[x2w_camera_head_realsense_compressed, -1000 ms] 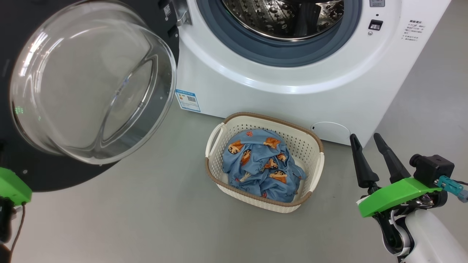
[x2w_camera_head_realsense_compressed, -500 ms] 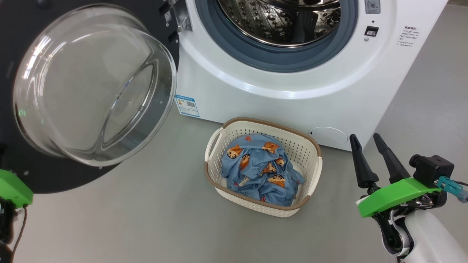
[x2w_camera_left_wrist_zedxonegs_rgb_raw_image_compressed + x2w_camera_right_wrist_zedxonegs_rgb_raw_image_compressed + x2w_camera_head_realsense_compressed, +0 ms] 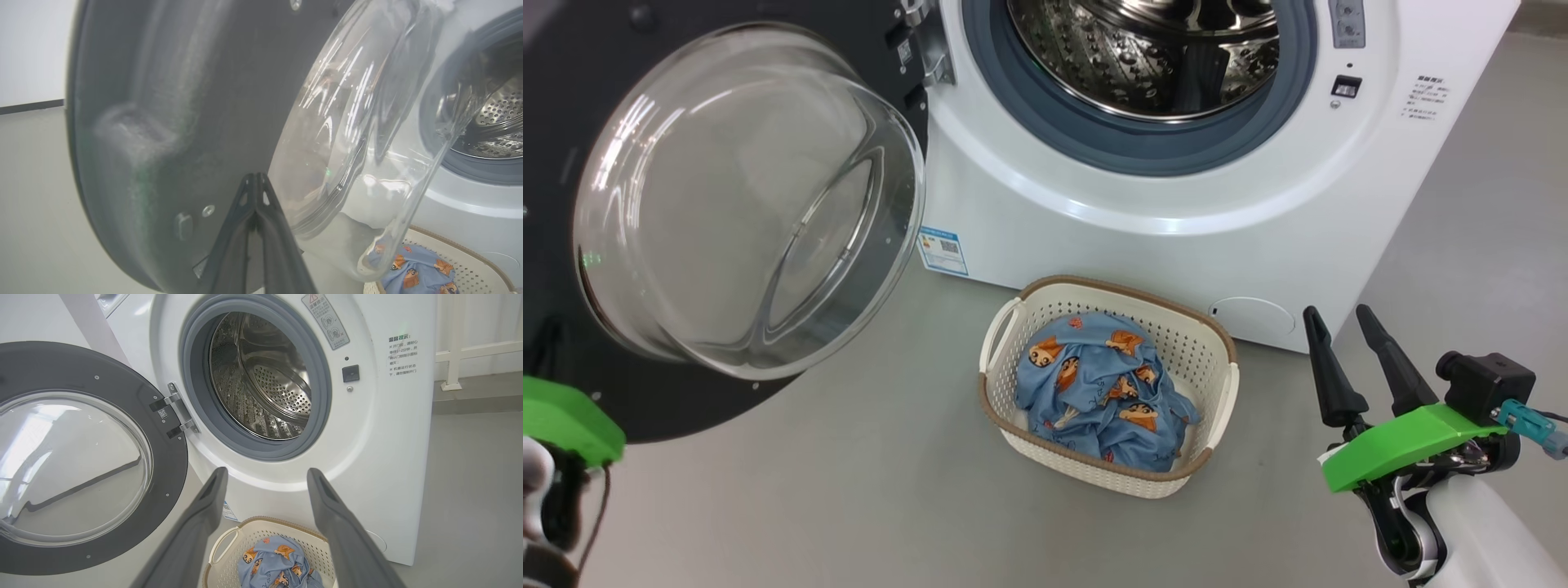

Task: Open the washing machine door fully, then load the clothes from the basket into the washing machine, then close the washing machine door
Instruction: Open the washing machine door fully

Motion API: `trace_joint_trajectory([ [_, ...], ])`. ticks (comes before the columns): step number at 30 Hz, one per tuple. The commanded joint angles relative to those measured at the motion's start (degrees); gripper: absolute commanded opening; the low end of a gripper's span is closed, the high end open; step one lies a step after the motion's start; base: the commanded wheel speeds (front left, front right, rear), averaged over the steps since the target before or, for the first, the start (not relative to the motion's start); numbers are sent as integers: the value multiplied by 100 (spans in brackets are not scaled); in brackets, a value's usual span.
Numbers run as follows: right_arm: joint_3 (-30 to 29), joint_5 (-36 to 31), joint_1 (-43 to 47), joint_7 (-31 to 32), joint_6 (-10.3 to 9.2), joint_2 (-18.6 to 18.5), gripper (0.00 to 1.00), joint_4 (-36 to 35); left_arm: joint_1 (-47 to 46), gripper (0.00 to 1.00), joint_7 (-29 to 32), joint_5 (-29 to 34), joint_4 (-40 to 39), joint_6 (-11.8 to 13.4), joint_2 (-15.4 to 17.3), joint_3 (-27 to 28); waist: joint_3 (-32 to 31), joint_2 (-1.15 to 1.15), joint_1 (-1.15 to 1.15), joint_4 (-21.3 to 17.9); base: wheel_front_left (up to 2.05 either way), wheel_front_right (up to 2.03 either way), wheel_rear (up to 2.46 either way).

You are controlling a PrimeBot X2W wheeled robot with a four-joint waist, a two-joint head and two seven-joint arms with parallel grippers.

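Clothes (image 3: 1104,392), light blue with cartoon faces, lie heaped in the basket (image 3: 1207,327) on the floor (image 3: 849,498), just beside the front foot of the washing machine (image 3: 1143,237), whose drum (image 3: 1152,57) stands bare. The washing machine door (image 3: 743,204) hangs swung out to the machine's left, its glass bowl overhanging the floor near the basket's left handle. The left gripper (image 3: 255,179), fingers pressed together on nothing, points at the door's dark inner rim beside the glass; whether it touches cannot be told. The right gripper (image 3: 1335,314) hovers right of the basket with fingers spread wide and empty, well apart from the cloth.

The risks, as judged: the door may be short of its full swing and could drift back into the path of a loaded arm. The light basket could slide or lift with a tangled piece. Cloth trailing over the rubber ring (image 3: 1143,151) would foul the closing door.

Against the picture of a second ago, the whole head view has slid down, which is a camera shift: basket, machine and door keep their places relative to one another. The right gripper holds the same spread pose, and the left arm's green mount (image 3: 564,416) reaches a little further in from the lower left corner.
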Motion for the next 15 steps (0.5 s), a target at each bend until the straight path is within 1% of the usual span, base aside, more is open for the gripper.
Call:
trace_joint_trajectory([
  [1, 118, 19, 28, -70, 33, 13, 100, -131, 47, 0, -69, 51, -197, 8, 306, 173, -52, 0, 0, -42, 0, 0, 0],
  [7, 179, 52, 108, -70, 33, 20, 100, -125, 458, 0, -122, -43, -691, 63, 297, 221, -202, 0, 0, -189, 0, 0, 0],
  [9, 214, 81, 132, -70, 33, 26, 100, -122, 604, 45, -136, -64, -901, 99, 295, 234, -262, 0, 0, -247, 0, 0, 0],
  [10, 236, 94, 144, -70, 33, 27, 100, -120, 681, 98, -133, -69, -1018, 123, 290, 232, -292, 0, 0, -275, 0, 0, 0],
  [11, 256, 105, 151, -70, 33, 23, 100, -120, 761, 100, -128, -83, -1142, 138, 285, 235, -318, 0, 0, -307, 0, 0, 0],
  [15, 323, 133, 176, -70, 33, 3, 100, -130, 1085, 100, -94, -131, -1705, 225, 228, 229, -414, 0, 0, -449, 0, 0, 0],
])
